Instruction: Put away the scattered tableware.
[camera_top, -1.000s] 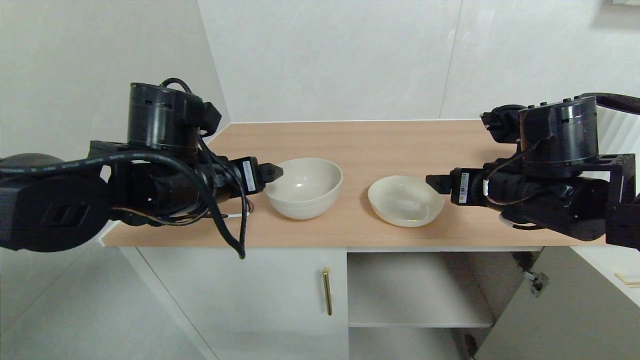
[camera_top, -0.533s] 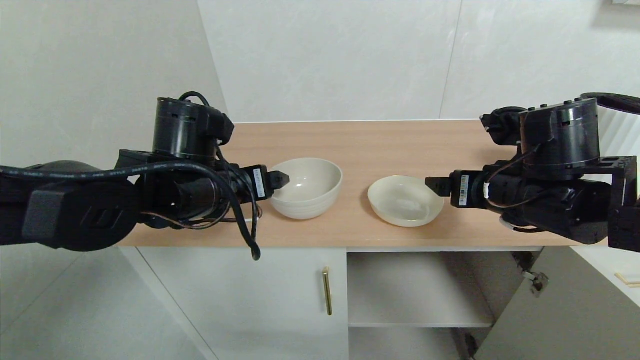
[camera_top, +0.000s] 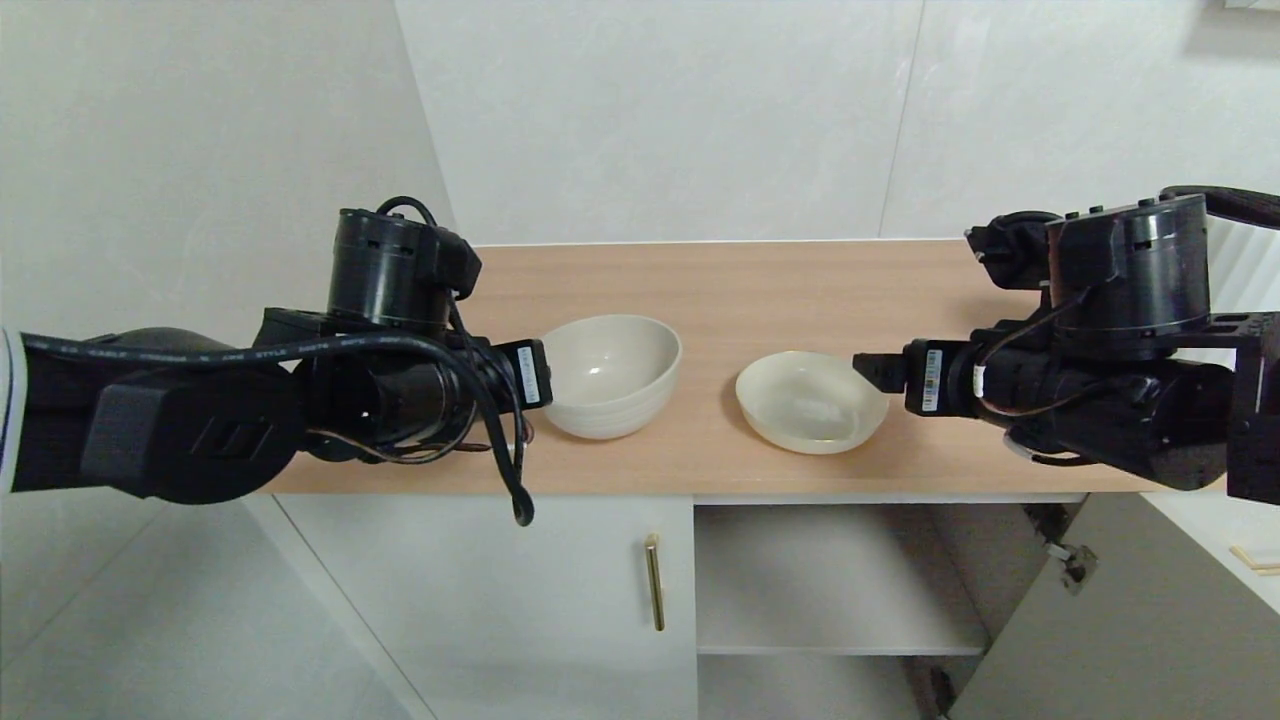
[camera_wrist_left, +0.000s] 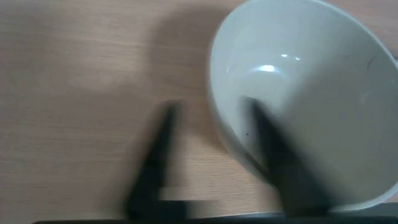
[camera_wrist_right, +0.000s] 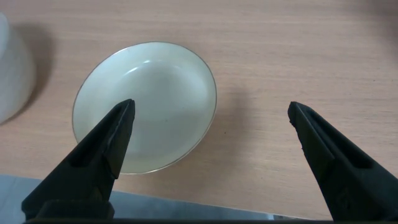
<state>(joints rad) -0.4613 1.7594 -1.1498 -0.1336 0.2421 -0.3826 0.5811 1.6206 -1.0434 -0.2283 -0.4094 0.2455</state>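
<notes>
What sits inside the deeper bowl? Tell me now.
One finger of the left pincer dips inside the bowl; nothing else shows. The wall beneath that finger is covered.

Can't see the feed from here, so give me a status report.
Left gripper open, fingers astride bowl rim. Right gripper open at dish rim. Both on counter. Nothing blocking.

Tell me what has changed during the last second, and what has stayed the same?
The left gripper moved toward the robot's right, up to the deep bowl. Its open fingers now straddle the bowl's rim, one inside and one outside, not closed on it. Nothing was taken hold of or let go. The bowl, the shallow dish and the open right gripper at the dish's edge stayed almost exactly in place on the counter.
</notes>
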